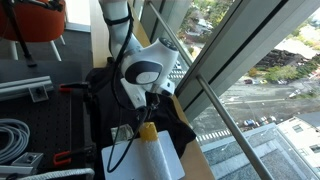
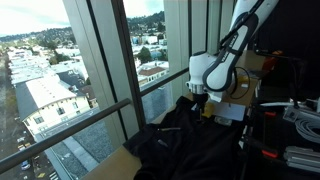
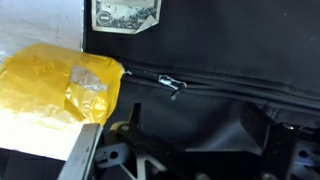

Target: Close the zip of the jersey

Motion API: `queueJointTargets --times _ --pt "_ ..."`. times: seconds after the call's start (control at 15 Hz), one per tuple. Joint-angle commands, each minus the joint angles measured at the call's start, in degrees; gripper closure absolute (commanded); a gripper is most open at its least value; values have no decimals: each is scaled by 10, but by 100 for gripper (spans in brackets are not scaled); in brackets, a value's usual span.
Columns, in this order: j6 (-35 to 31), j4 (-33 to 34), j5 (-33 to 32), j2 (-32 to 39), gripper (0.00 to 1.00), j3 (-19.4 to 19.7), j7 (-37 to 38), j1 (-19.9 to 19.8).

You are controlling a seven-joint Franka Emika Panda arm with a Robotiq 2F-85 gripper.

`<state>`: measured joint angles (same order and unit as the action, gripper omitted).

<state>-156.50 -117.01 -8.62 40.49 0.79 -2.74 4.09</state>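
arm: white rounded shells | joints: dark rings | tool: black metal

Big floor-to-ceiling windows run down one whole side, split up by dark frames, with a metal rail slanting across low down. There's bright daylight outside, with rooftops, streets and trees far below. The table edge looks like light wood. There's an orange chair far back and a coil of white cable near left.

gripper low over the crumpled black jersey, beside tall windows.
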Motion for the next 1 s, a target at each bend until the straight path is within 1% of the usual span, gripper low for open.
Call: queueJointTargets --times 0.0,0.4,0.93 --pt "4 17 -3 20 0 7 3 6" --pt "-1 1 -5 30 0 12 7 9" --pt "1 10 -6 38 0 12 3 9"
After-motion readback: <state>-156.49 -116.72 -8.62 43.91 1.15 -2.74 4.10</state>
